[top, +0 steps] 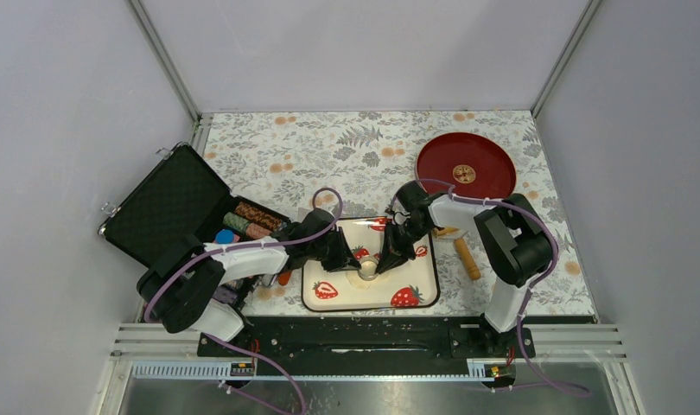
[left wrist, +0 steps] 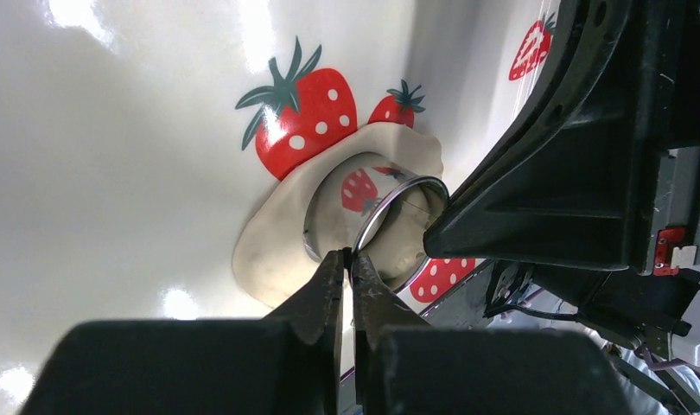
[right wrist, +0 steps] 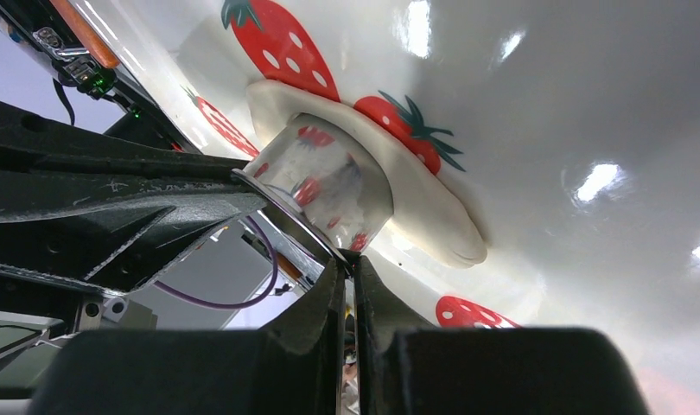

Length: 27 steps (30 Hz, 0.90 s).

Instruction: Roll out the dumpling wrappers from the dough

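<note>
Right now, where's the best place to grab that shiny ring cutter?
Its thin top rim, from above, one finger inside and one outside. The ring cutter stands upright with its bottom sunk in the dough, and most of its wall sticks out.

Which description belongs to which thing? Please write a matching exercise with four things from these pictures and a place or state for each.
Things:
1. metal ring cutter
2. dough
3. red plate
4. wooden roller

Descriptions:
A. lies just right of the strawberry tray
B. flattened on the tray, around the cutter
C. at the far right, beyond the tray
D. rim pinched by the left gripper and the right gripper

Pairs: 1-D, 2-B, 3-C, 4-A
</note>
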Each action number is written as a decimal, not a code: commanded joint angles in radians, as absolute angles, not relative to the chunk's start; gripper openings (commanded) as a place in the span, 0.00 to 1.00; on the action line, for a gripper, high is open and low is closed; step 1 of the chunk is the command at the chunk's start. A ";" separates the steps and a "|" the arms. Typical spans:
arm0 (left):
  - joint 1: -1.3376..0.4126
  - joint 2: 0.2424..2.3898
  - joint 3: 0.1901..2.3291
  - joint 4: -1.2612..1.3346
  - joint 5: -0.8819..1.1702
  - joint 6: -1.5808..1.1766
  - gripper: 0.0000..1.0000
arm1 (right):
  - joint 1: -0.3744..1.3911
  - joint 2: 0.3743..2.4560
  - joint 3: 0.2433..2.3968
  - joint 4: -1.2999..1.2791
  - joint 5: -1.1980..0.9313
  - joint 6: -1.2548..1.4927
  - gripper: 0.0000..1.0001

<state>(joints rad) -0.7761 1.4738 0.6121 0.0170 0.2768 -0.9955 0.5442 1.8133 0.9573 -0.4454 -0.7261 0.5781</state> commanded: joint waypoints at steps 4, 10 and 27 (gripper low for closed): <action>-0.811 1.557 0.558 -0.072 0.181 -1.020 0.00 | 0.554 1.907 0.957 -0.546 -0.531 0.478 0.00; -0.810 1.580 0.571 -0.097 0.180 -1.027 0.00 | 0.554 1.910 0.992 -0.596 -0.515 0.462 0.00; -0.811 1.605 0.602 -0.170 0.194 -1.046 0.00 | 0.592 1.915 1.017 -0.639 -0.508 0.468 0.00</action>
<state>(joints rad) -0.7841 1.5101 0.6418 -0.0090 0.2726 -1.0595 0.5518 1.8534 1.0496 -0.5861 -0.6685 0.5274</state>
